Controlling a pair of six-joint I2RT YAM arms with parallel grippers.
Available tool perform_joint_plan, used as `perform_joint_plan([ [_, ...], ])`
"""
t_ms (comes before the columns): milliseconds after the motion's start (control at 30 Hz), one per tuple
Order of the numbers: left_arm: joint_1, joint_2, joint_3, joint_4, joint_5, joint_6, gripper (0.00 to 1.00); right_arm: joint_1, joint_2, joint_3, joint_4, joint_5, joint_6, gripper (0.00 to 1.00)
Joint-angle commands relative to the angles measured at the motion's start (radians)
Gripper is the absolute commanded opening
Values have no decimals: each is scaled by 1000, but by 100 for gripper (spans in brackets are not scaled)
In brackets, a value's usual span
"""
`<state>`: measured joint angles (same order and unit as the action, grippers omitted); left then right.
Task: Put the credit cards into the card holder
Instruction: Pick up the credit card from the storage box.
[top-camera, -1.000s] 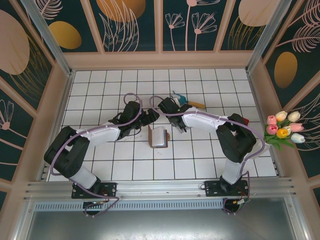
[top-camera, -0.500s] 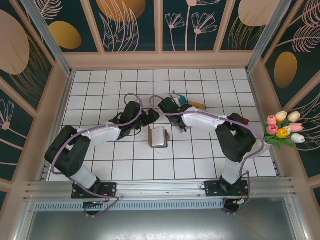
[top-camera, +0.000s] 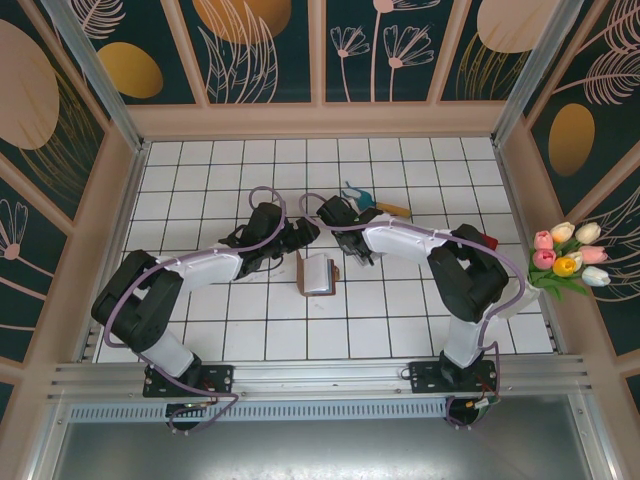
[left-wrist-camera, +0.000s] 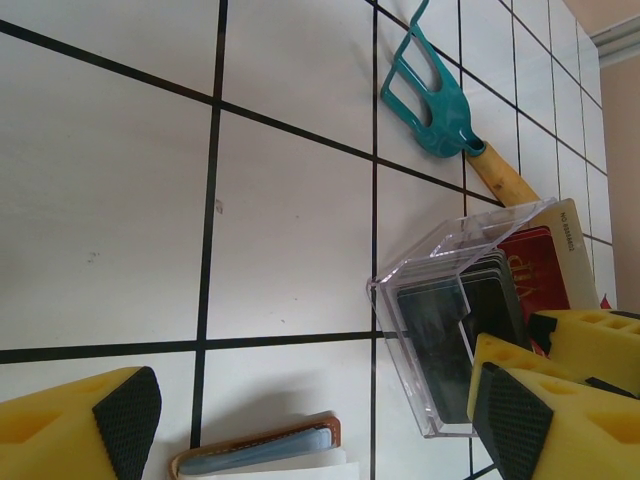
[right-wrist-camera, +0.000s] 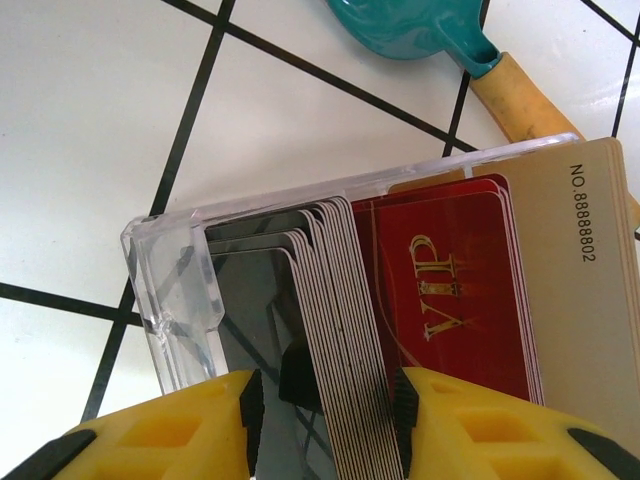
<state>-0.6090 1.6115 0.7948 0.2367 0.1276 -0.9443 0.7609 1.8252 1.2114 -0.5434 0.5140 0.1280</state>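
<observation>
The white-tiled worktop (top-camera: 200, 180) carries a brown card holder (top-camera: 318, 273) at its middle, between the two arms.

The left end effector (left-wrist-camera: 318, 422) hangs just above the card holder's far edge. Its jaws are spread wide and nothing is between them.

The right end effector (right-wrist-camera: 327, 395) is just beyond the card holder, a little to the right. Its jaws are partway apart and straddle a stack of upright cards. A gap shows beside one pad (right-wrist-camera: 252, 398), so nothing is clamped.

A teal-headed garden fork (left-wrist-camera: 435, 95) with a wooden handle lies further beyond the card holder, to the right.

A clear plastic box (right-wrist-camera: 170, 260) sits between the fork and the card holder. It holds the credit cards (right-wrist-camera: 450, 290): dark ones, red VIP ones and a tan one at the outer end.

Compared with a second ago, the card holder, box and both arms sit in much the same places. The right jaws have eased wider.
</observation>
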Motion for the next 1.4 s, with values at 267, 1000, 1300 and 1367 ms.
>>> perform_joint_plan([
  [267, 0, 8, 23, 28, 13, 7, 87, -2, 3, -26, -47, 53, -12, 42],
  [1000, 0, 4, 21, 30, 17, 5, 87, 0, -58, 13, -56, 130, -31, 29],
  [1300, 1, 7, 17, 32, 20, 3, 87, 2, -58, 29, -68, 128, -32, 14],
  [1367, 0, 6, 18, 31, 19, 4, 87, 3, -64, 36, -76, 120, -31, 10],
])
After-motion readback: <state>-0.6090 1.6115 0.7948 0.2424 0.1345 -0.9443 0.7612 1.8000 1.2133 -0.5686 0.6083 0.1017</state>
